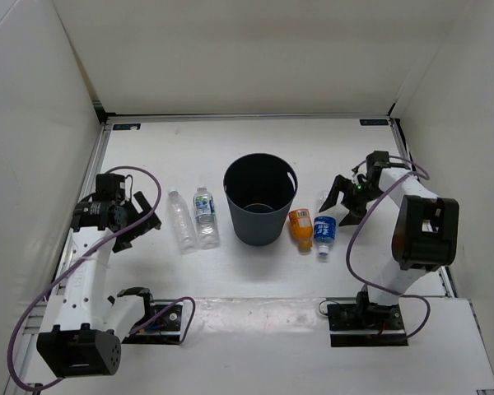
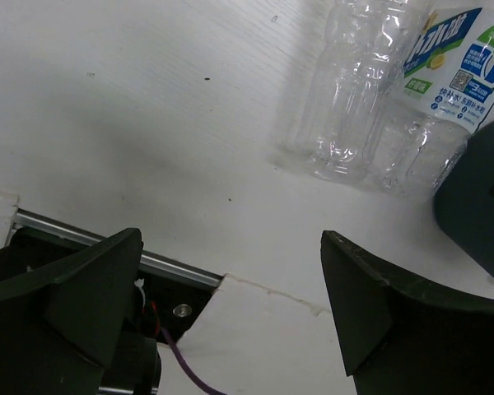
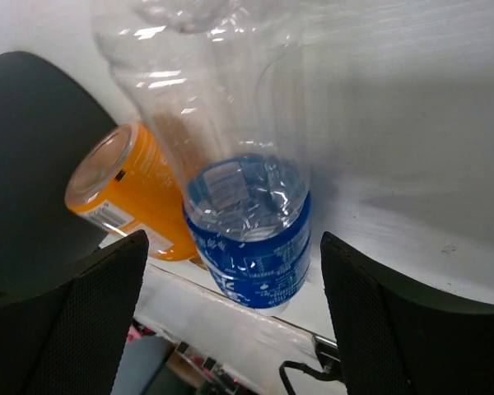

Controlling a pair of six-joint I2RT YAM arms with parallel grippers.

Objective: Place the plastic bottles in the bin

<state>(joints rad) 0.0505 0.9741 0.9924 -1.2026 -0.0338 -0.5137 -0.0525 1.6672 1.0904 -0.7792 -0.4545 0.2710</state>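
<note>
The dark grey-blue bin [image 1: 259, 197] stands upright mid-table. Left of it lie a plain clear bottle [image 1: 181, 220] and a blue/green-labelled bottle [image 1: 205, 216], side by side. Right of it lie the short orange bottle [image 1: 300, 228] and a blue-labelled bottle [image 1: 324, 233]. My left gripper [image 1: 146, 220] is open and empty, just left of the plain bottle [image 2: 350, 90]. My right gripper [image 1: 340, 206] is open over the base end of the blue-labelled bottle [image 3: 247, 222], which lies between the fingers untouched. The orange bottle [image 3: 132, 197] lies beside it.
White walls enclose the table on three sides. The arm bases and purple cables [image 1: 160, 317] sit at the near edge. The bin wall shows at the right edge of the left wrist view [image 2: 477, 206] and at the left of the right wrist view [image 3: 33, 140].
</note>
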